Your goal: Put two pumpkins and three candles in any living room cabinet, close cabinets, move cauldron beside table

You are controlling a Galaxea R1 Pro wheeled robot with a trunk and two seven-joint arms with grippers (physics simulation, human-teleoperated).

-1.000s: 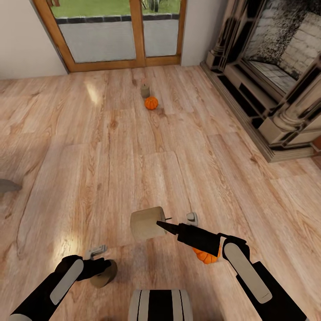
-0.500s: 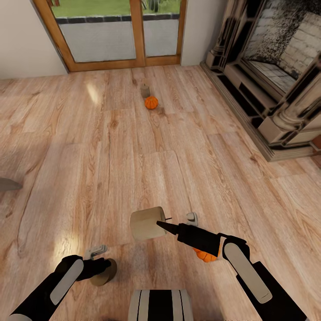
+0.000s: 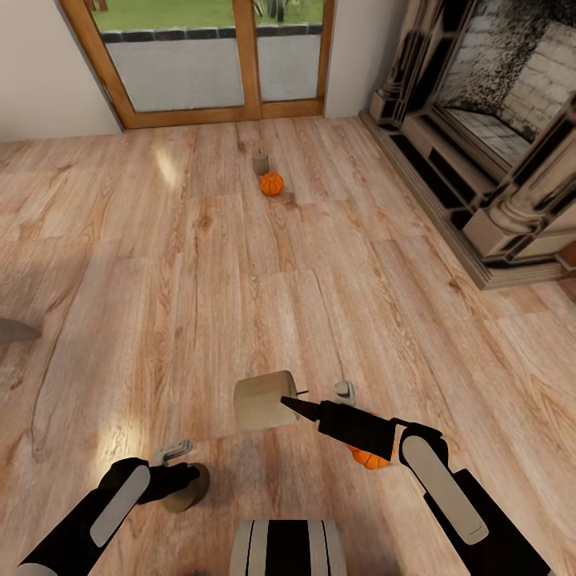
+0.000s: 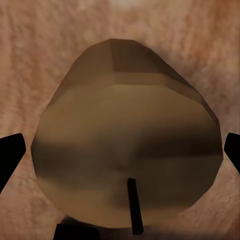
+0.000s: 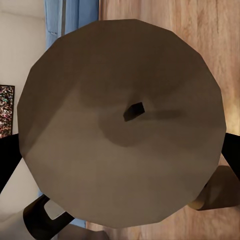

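The right gripper (image 3: pixel 298 404) holds a pale beige candle (image 3: pixel 264 400) lifted off the wooden floor (image 3: pixel 240 264), lying on its side with the wick end turned back toward the wrist. In the right wrist view the candle's flat wick face (image 5: pixel 122 122) sits between the two dark fingertips (image 5: pixel 10 160), which press on opposite sides of the round wall, so the fingers are closed at about the candle's width. The left gripper (image 3: pixel 178 458) holds a second, darker candle (image 3: pixel 186 490) low over the floor. In the left wrist view that candle (image 4: pixel 125 150) lies between the fingertips (image 4: pixel 11 155), so the fingers are spread to about the candle's width and hold it. An orange pumpkin (image 3: pixel 368 458) rests on the floor beneath the right forearm, partly hidden. Far beyond both sets of fingers, toward the glass door (image 3: pixel 208 56), another pumpkin (image 3: pixel 271 184) sits touching or just beside a third candle (image 3: pixel 260 162). The candles look light, rigid and smooth-sided, so likely to slip or roll. Each is best taken across the middle of its wall, squarely. The pumpkins, squat and ribbed, should offer firmer purchase across their widest part.
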